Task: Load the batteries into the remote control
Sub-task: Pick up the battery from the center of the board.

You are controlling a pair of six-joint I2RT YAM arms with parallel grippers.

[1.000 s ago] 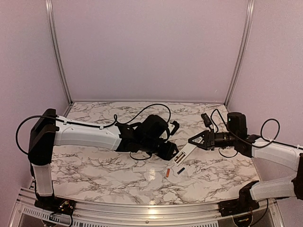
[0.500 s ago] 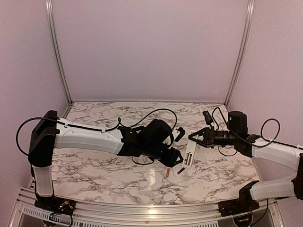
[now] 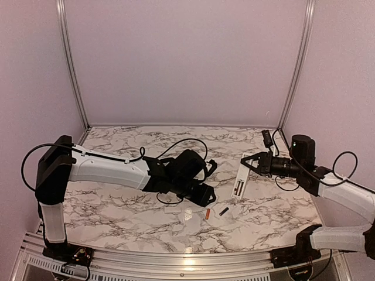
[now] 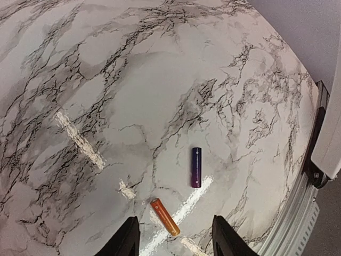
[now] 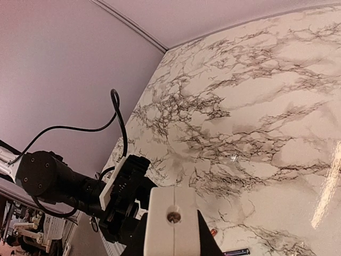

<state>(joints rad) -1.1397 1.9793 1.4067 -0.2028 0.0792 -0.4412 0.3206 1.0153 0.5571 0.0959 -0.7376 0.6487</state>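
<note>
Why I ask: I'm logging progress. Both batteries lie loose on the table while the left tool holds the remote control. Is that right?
No. The right tool holds the remote control, not the left; the top external view shows it. The left tool is open with nothing in it. The orange battery and the black battery do lie loose on the table.

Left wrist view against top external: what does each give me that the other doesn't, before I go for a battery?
Only left wrist: the left jaws standing open and empty, with the orange battery just ahead of the gap, and the dark battery showing a purplish tint. Only top external: the remote control, slanted, one end pinched in the right jaws, plus both arms. Both: the two batteries lying apart on the marble table, neither loaded.
</note>
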